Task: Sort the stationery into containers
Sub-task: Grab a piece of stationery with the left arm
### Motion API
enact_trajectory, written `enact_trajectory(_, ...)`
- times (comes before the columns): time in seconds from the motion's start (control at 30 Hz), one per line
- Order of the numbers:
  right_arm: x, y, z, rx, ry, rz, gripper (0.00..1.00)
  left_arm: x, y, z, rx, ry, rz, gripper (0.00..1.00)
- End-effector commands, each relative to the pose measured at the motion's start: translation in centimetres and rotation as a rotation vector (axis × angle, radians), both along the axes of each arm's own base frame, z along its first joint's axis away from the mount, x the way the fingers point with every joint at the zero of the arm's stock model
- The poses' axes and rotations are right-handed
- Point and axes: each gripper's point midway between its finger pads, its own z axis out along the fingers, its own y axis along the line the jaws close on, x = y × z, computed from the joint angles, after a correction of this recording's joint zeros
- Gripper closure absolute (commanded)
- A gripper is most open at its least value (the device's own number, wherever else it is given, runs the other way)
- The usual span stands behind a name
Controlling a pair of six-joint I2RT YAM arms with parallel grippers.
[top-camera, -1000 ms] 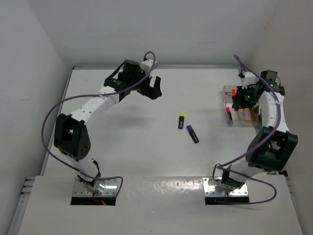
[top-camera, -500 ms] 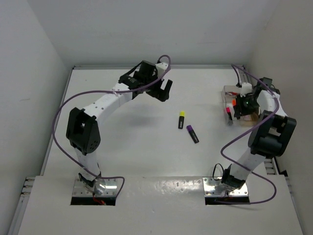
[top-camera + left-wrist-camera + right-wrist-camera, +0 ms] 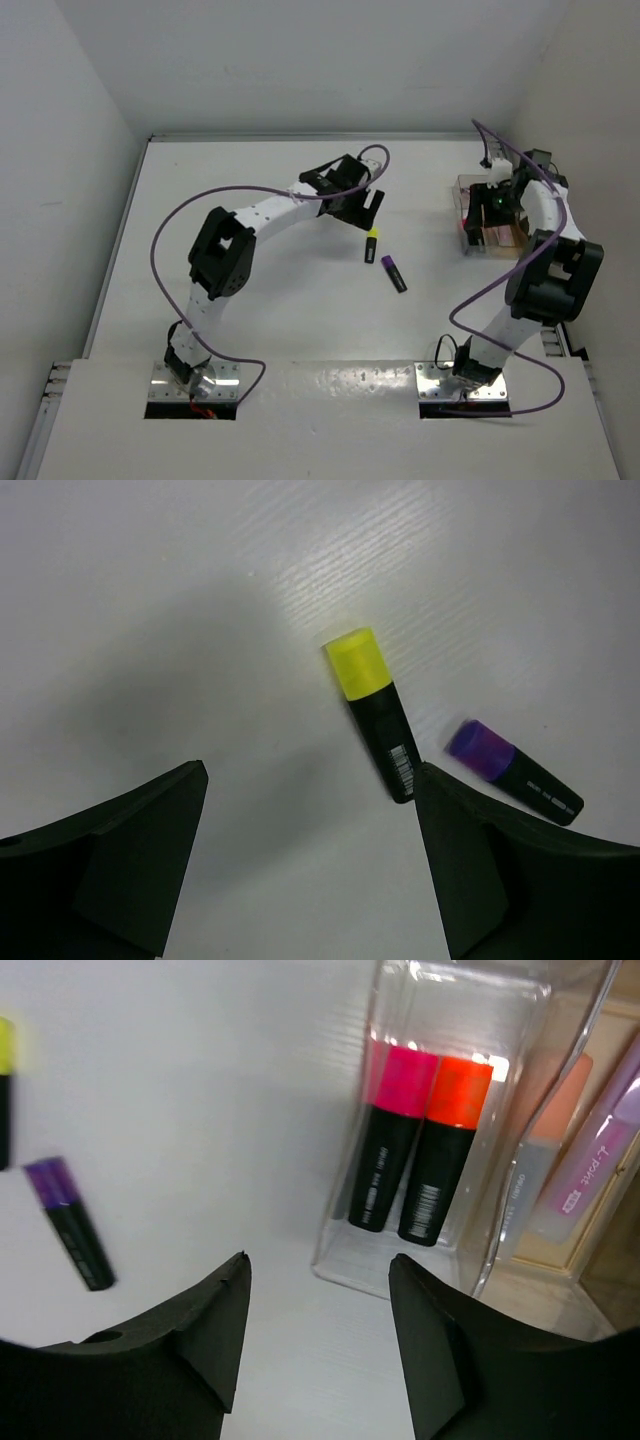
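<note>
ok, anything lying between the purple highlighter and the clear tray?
Nothing. The right wrist view shows only bare table from the purple highlighter to the clear tray, and the top view shows the same.

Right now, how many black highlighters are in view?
4. The yellow-capped highlighter and the purple-capped highlighter lie on the table; the pink-capped highlighter and the orange-capped highlighter lie side by side in the clear tray. Others may be hidden.

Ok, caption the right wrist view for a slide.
A pink highlighter and an orange highlighter side by side in the clear tray.
</note>
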Motion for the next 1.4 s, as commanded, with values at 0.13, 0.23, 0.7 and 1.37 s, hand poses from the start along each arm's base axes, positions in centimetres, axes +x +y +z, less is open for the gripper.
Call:
enact_trajectory(0.13,1.6,4.2,8.4,0.123,-0.196,-0.008,0.42,-0.9,-3.2,-1.2,0.045,-0.016,0.103,0.1)
enact_trajectory(0.23,1.5,5.2,9.4,0.14,-0.21,-0.003,0.42,-0.8,-3.8,-2.0,0.088,-0.038,0.136,0.14)
enact_trajectory(0.7,1.5,6.4,11.5,0.196,-0.225,-0.006,0.42,-0.8,-4.2,-7.0,0.183,-0.02,0.171,0.31)
enact_trajectory(1.37,-1.0,11.9,12.1,0.388,-0.223,0.084,0.42,2.3,-2.3,3.7,-0.082,-0.139,0.289,0.87)
